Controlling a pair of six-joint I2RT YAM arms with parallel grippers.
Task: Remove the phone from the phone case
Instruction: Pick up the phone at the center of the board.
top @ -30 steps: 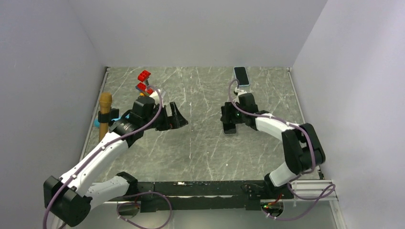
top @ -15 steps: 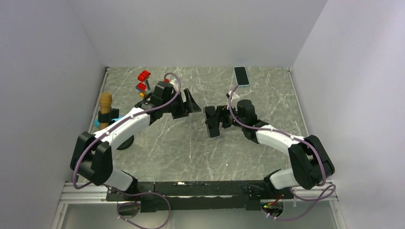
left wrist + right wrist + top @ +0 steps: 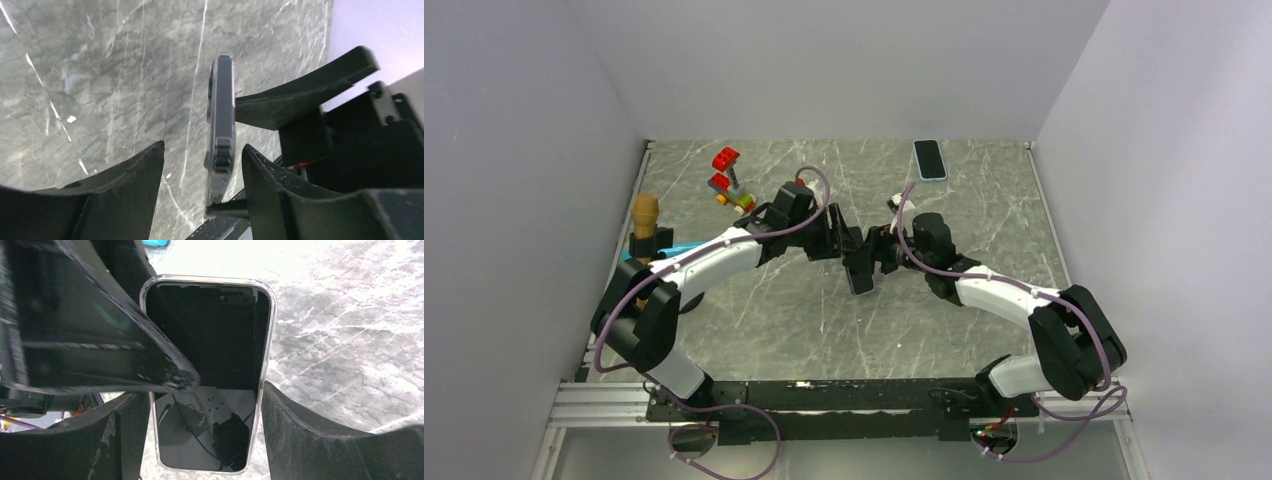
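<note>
- The phone (image 3: pixel 210 340) is likely a stiff, moderately heavy slab with a smooth glass front, so it is slippery and easily damaged if it drops.
- The clear case (image 3: pixel 268 330) is probably thin and pliable, and it holds the phone only by a lip around the screen.
- I judge the best hold to be the case's long edges low down. That leaves an upper corner free, so the lip can be peeled back there or the phone pushed out from behind.
- A hard squeeze across the long sides could pinch the lip tighter onto the phone.
- The screen is black and glossy, with rounded corners and a notch at the top. It reflects the rig. The case shows as a pale see-through rim all round. Edge-on in the left wrist view, the side is grey with raised buttons.
- The phone is held clear of the tabletop (image 3: pixel 754 320), in the middle between the two arms.
- The right claw (image 3: pixel 205 395) is clenched on the phone's lower half, with a finger against each long edge.
- The left claw (image 3: pixel 202 150) straddles the phone across its faces with the jaws apart. One finger is just beside it and the other is clear of it, so it has no grip yet.
- Farther out, a blue-cased phone (image 3: pixel 930 160) lies at the far right.
- Red toy bricks (image 3: pixel 726 170) sit at the far left.
</note>
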